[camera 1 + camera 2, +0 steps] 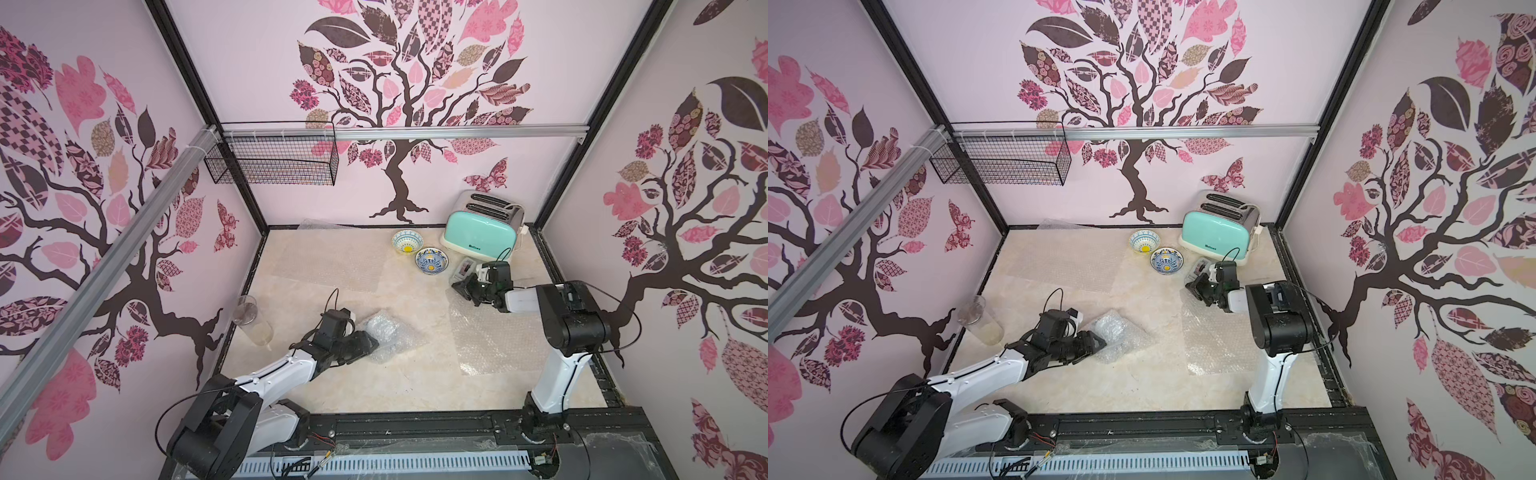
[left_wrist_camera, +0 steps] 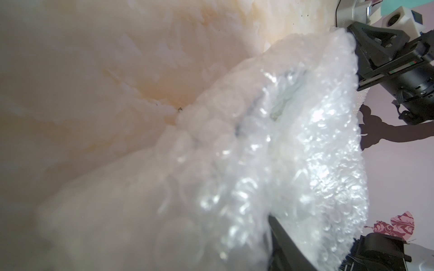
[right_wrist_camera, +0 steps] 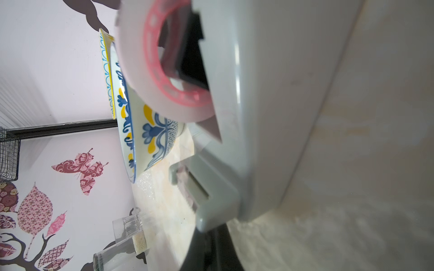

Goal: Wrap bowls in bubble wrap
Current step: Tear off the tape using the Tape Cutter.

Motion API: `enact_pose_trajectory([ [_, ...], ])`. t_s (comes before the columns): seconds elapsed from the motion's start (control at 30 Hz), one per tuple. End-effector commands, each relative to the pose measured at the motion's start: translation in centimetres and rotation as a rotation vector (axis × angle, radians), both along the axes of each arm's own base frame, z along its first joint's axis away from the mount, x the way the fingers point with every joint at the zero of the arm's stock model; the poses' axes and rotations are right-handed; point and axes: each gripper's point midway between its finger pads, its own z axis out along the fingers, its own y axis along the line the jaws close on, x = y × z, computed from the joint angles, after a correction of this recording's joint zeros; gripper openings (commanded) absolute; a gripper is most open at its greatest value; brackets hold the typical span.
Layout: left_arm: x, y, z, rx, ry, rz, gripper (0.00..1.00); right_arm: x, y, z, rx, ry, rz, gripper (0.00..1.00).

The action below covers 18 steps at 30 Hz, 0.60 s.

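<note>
Left wrist view is showing the left gripper (image 2: 319, 138) clamping a crumpled bundle (image 2: 293, 152) of bubble wrap, jaws part-spread around it. A bowl is probably sitting inside, with something dark faintly showing through. The wrap is looking soft, light and slick, and the ceramic is likely fragile, so gripping across the padded middle seems safest. Two bare bowls (image 1: 407, 242) (image 1: 432, 261) are sitting near the toaster (image 1: 482, 228). The right gripper (image 1: 459, 286) is hovering with jaws pressed together beside the tape dispenser (image 1: 466, 268), above the far edge of a flat sheet (image 1: 494, 336). The table (image 1: 374, 386) is looking smooth — cream marble print — with pink tree-print walls (image 1: 124, 166) enclosing it.
</note>
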Motion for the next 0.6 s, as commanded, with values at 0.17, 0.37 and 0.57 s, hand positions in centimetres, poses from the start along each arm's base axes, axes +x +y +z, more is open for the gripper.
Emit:
enact_pose_trajectory([
  [0.17,0.1,-0.2,0.2,0.002,-0.011,-0.018,0.53,-0.9,0.2,-2.1,-0.016,0.081,0.006,0.00],
  [0.37,0.2,-0.2,0.2,0.003,-0.013,-0.019,0.53,-1.0,0.0,-2.4,-0.012,0.113,-0.019,0.00],
  [0.57,0.2,-0.3,0.3,-0.002,-0.017,-0.019,0.53,-1.4,-0.5,-4.1,-0.020,0.181,-0.061,0.00],
])
